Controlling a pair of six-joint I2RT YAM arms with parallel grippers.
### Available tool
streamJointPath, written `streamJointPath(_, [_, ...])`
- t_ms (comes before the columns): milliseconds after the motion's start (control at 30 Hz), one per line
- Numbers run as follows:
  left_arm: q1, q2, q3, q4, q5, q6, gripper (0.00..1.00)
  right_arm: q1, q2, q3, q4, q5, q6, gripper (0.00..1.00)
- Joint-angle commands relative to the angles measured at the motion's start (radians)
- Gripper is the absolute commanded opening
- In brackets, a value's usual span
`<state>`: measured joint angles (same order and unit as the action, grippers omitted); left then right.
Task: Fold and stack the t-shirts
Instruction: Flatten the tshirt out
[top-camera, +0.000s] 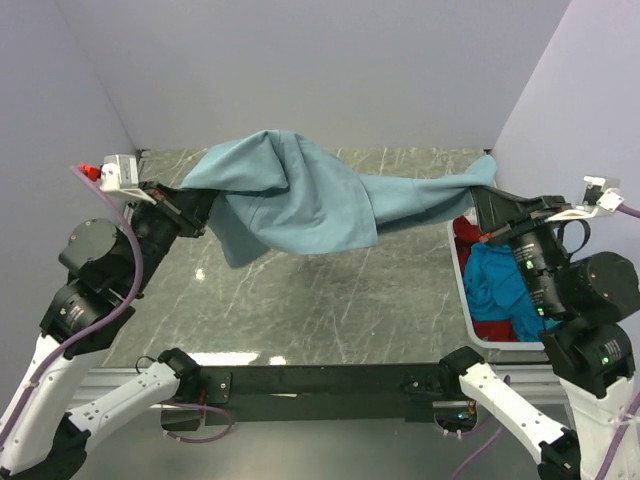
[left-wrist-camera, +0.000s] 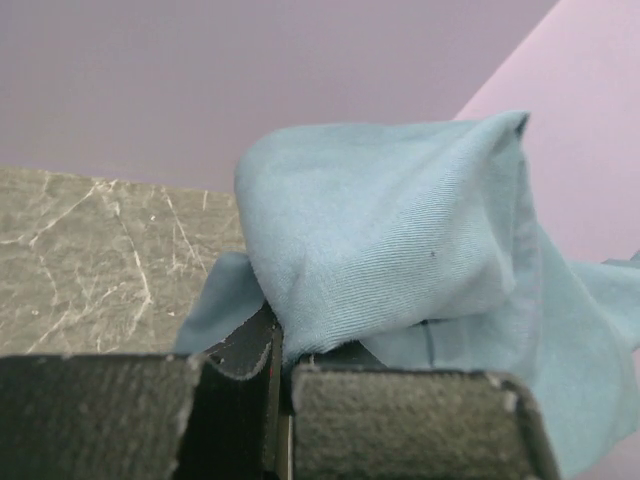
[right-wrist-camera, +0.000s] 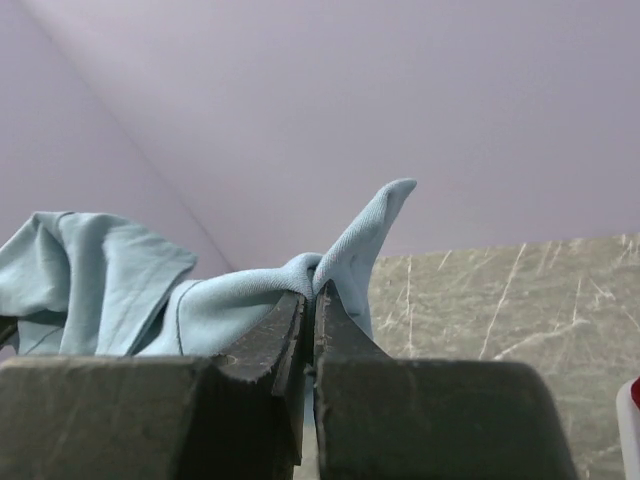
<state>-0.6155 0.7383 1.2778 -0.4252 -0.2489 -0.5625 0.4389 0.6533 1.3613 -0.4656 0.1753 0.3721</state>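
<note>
Grey-blue cloth spanned the workspace: the grey-blue t-shirt hung stretched between your two arms, over the dark marbled table. Your left gripper, at the left side of the table, had its jaws pressed together on a bunched edge of the shirt. In the left wrist view the fabric rose out of the narrow slit between the padded fingers and billowed upward in a rounded fold. Your right gripper, at the right side, pinched the opposite end. In the right wrist view its fingers met on a thin ridge of cloth, with one pointed tip of fabric standing up just beyond them. From the right pinch the shirt ran as a narrow twisted band toward the middle. There it widened into a loose, draped mass that sagged lowest near your left arm. Whether that lowest fold touched the table could not be told from above. Under your right arm stood the white plastic bin, at the right edge of the table. It held the turquoise-blue t-shirt, crumpled on top, and the dark red t-shirt, which showed beneath and behind it. Both of these lay unfolded inside the bin, apart from the suspended shirt.
</note>
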Motion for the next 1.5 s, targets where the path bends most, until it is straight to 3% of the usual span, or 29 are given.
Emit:
streamJointPath(0, [0.005,0.019,0.074,-0.020,0.051,0.047,0.03,-0.003,0.026,0.038,-0.059,-0.030,-0.018,0.00])
streamJointPath(133, [0.005,0.100,0.059,-0.014,-0.028,0.032,0.15,-0.003,0.089,0.035,-0.087,0.047,0.004,0.00])
streamJointPath(233, [0.014,0.232,-0.004,-0.018,-0.186,0.000,0.27,-0.014,0.207,0.013,-0.102,0.113,0.008,0.00])
streamJointPath(267, [0.064,0.274,-0.021,-0.020,-0.170,-0.023,0.39,-0.050,0.285,0.004,-0.094,0.101,0.008,0.00])
streamJointPath(333, [0.164,0.410,-0.088,-0.006,-0.072,-0.056,0.45,-0.115,0.376,-0.043,-0.070,0.038,0.017,0.00])
streamJointPath(367, [0.266,0.456,-0.112,0.028,-0.023,-0.092,0.76,-0.149,0.473,-0.063,-0.023,-0.005,0.022,0.00])
streamJointPath(400, [0.310,0.499,-0.127,0.048,0.088,-0.102,0.99,-0.199,0.529,-0.083,0.007,-0.078,0.018,0.00])
streamJointPath(467, [0.388,0.596,-0.158,0.124,0.207,-0.090,0.99,-0.221,0.680,-0.097,0.048,-0.114,0.016,0.20])
streamJointPath(533, [0.401,0.622,-0.159,0.149,0.299,-0.082,1.00,-0.224,0.762,-0.047,0.019,-0.108,0.016,0.55])
streamJointPath(567, [0.399,0.615,-0.166,0.167,0.303,-0.086,0.99,-0.223,0.799,-0.041,0.016,-0.100,0.017,0.61])
streamJointPath(600, [0.399,0.602,-0.176,0.202,0.312,-0.089,0.99,-0.223,0.802,-0.045,0.024,-0.100,0.019,0.80])
streamJointPath(633, [0.399,0.574,-0.202,0.215,0.318,-0.088,1.00,-0.223,0.802,-0.051,0.030,-0.091,0.021,0.87])
streamJointPath(800, [0.389,0.507,-0.302,0.178,0.362,-0.138,0.99,-0.220,0.700,-0.146,0.048,-0.095,0.045,0.90])
streamJointPath(900, [0.367,0.428,-0.447,0.163,0.310,-0.244,1.00,-0.200,0.588,-0.295,0.087,-0.125,0.077,0.91])
streamJointPath(1000, [0.365,0.328,-0.572,0.082,0.191,-0.341,0.99,-0.122,0.497,-0.453,0.065,-0.111,0.111,0.91])
streamJointPath(1133, [0.373,0.210,-0.682,-0.062,-0.050,-0.494,0.99,0.088,0.442,-0.554,-0.019,-0.033,0.189,0.92])
streamJointPath(1267, [0.427,0.210,-0.741,-0.129,-0.185,-0.582,0.99,0.216,0.405,-0.669,-0.050,-0.074,0.281,0.92])
streamJointPath(1467, [0.545,0.326,-0.762,-0.050,-0.121,-0.559,1.00,0.296,0.394,-0.722,-0.060,-0.088,0.304,0.92])
